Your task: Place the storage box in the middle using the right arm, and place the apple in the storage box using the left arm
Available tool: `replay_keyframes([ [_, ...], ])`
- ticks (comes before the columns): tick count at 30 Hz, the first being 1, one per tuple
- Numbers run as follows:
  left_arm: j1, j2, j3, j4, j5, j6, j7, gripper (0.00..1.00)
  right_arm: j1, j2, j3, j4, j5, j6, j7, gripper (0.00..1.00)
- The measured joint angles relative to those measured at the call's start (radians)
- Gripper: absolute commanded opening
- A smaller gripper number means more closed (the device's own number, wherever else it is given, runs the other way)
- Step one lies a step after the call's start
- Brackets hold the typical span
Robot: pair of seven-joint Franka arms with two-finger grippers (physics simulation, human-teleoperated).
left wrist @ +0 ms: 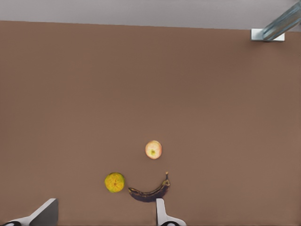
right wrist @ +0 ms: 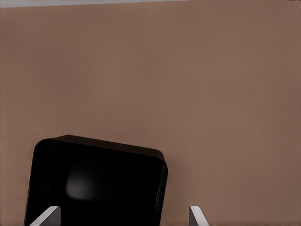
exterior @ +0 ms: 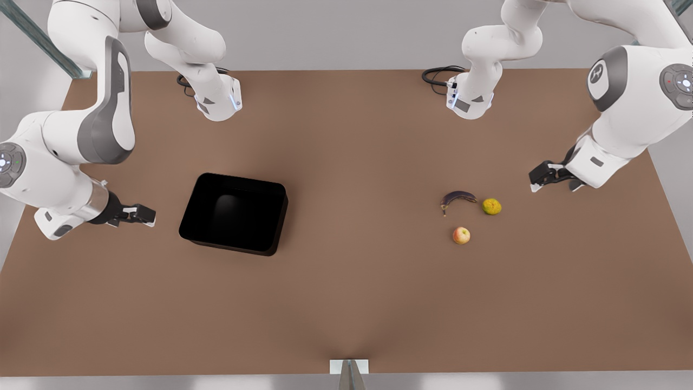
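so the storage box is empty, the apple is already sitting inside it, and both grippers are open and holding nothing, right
Not quite. The apple is not in the storage box; it lies on the table beside the dark banana and the citrus, as the front view shows. The box is empty, and the left gripper and right gripper are open, holding nothing.

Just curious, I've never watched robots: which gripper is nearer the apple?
The left gripper: it hovers open just past the fruits from the apple. The right gripper waits open beside the storage box, far across the table.

The storage box [right wrist: 96,181] is cut off by the right wrist view's edge, its floor lost in black.
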Motion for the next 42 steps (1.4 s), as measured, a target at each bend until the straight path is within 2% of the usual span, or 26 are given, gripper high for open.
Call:
replay_keyframes([
  [2,-0.052,0.035,0.001,-0.077,-0.011,0.005,-0.004,1.0,0.006,-0.006,0.001,0.013,0.0,-0.001,0.0,1.0],
  [4,-0.237,0.124,-0.003,-0.11,-0.017,0.063,-0.061,1.0,-0.004,-0.093,0.0,0.011,-0.004,-0.028,0.0,1.0],
  [5,-0.234,0.139,-0.007,-0.181,-0.017,0.197,-0.181,1.0,-0.001,-0.121,0.0,0.005,-0.005,-0.072,-0.001,1.0],
  [7,-0.257,0.142,-0.008,-0.298,-0.009,0.332,-0.218,1.0,-0.006,-0.119,-0.004,0.017,-0.01,-0.137,-0.002,1.0],
  [10,-0.273,0.201,-0.007,-0.344,0.002,0.419,-0.219,1.0,-0.033,-0.084,-0.009,-0.023,-0.015,-0.096,0.031,1.0],
  [12,-0.261,0.257,0.001,-0.343,0.008,0.494,-0.214,1.0,-0.02,-0.09,0.0,-0.177,-0.015,0.03,0.033,1.0],
  [14,-0.223,0.307,0.026,-0.342,0.037,0.56,-0.2,1.0,-0.013,-0.047,0.008,-0.216,-0.011,0.096,0.03,1.0],
  [16,-0.173,0.359,0.027,-0.342,0.057,0.596,-0.18,1.0,-0.017,-0.069,0.06,-0.371,-0.009,0.268,0.034,1.0],
  [19,-0.154,0.365,0.026,-0.342,0.077,0.539,-0.196,1.0,-0.026,-0.058,0.089,-0.403,-0.012,0.29,0.072,1.0],
  [20,-0.144,0.363,0.026,-0.345,0.08,0.532,-0.197,1.0,-0.041,-0.067,0.089,-0.458,-0.012,0.372,0.068,1.0],
  [23,-0.124,0.359,0.026,-0.479,0.087,0.699,-0.199,1.0,-0.066,-0.13,0.09,-0.598,-0.007,0.544,0.07,1.0],
  [27,-0.124,0.392,0.021,-0.54,0.09,0.812,-0.203,1.0,-0.066,-0.22,0.095,-0.765,-0.002,0.647,0.071,1.0],
  [34,-0.102,0.447,0.021,-0.542,0.096,0.819,-0.197,1.0,-0.075,-0.324,0.11,-0.943,0.0,0.682,0.074,1.0],
  [42,-0.106,0.467,0.009,-0.542,0.098,0.818,-0.202,1.0,-0.138,-0.283,0.11,-0.996,0.028,0.79,0.059,1.0],
])
